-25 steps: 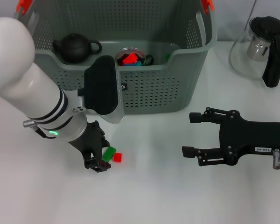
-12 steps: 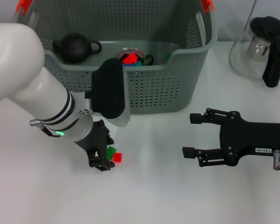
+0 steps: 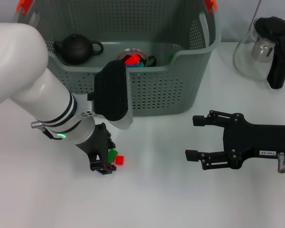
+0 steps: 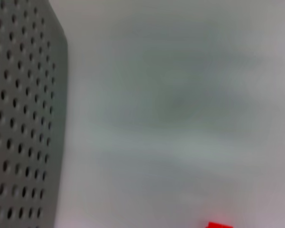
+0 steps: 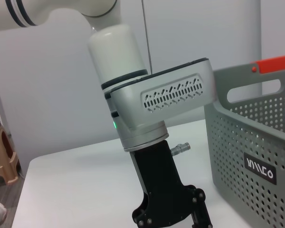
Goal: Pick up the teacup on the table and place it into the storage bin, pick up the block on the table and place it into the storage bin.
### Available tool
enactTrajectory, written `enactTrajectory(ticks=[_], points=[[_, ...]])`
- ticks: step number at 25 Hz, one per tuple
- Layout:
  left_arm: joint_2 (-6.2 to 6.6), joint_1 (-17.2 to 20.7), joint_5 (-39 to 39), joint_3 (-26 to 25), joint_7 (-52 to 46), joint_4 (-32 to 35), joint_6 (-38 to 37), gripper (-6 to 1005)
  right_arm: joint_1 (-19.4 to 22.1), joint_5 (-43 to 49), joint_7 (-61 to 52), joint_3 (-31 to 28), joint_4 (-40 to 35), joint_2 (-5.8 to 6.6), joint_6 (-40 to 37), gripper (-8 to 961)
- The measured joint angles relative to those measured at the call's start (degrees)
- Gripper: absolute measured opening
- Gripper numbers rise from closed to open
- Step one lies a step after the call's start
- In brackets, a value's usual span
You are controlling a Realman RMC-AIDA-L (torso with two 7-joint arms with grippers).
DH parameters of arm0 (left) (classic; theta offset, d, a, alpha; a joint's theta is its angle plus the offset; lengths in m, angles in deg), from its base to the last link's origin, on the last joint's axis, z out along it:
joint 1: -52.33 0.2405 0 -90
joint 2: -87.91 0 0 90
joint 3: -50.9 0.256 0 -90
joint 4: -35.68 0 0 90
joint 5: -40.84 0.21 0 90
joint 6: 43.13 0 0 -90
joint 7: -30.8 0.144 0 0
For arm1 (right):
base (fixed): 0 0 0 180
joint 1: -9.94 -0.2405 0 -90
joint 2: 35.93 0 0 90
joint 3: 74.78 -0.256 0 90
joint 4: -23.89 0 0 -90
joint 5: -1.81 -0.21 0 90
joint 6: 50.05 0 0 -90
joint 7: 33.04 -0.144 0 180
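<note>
Hovering low over the table (image 3: 147,199), my left gripper (image 3: 104,164) sits right at the two small blocks, a green block (image 3: 113,155) tucked against its fingers and a red block (image 3: 119,160) just beside that. I cannot tell from any view whether the fingers are spread or already pinched on the green one; the left wrist view gives me only bare tabletop, the bin wall and a sliver of red at the edge.

Behind the arm stands the storage bin (image 3: 190,61), and inside it I see a dark teapot (image 3: 76,48) and a cup (image 3: 133,56) holding coloured pieces, so I judge the teacup step done and the block pickup in hand.

Next I want a firm pinch on one block, a straight lift clear of the other, then a swing up over the near rim of the bin before letting go.

My right gripper (image 3: 195,137) waits well off to the side, fingers spread wide, holding nothing, with a glass pitcher (image 3: 263,47) beyond it.
</note>
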Motion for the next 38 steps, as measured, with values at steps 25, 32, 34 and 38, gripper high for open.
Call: enactTrajectory(ticks=[25, 32, 34, 38], points=[[0.13, -0.6, 1.5, -0.9, -2.9, -0.2, -0.7, 444, -0.1, 0.1, 0.0, 0.0, 0.1, 0.09, -0.5, 946], [0.14, -0.1, -0.5, -7.6, -3.1, 5.4, -7.3, 443, 0.1, -0.1, 0.0, 0.0, 0.1, 0.09, -0.7, 946], [0.31, 0.1, -3.8, -14.5, -1.5, 9.0, -12.7, 444, 0.0, -0.1, 0.0, 0.0, 0.1, 0.09, -0.8, 946], [0.96, -0.5, -11.1, -29.1, 3.0, 13.2, -21.8, 442, -0.1, 0.0, 0.0, 0.0, 0.1, 0.08, -0.8, 946]])
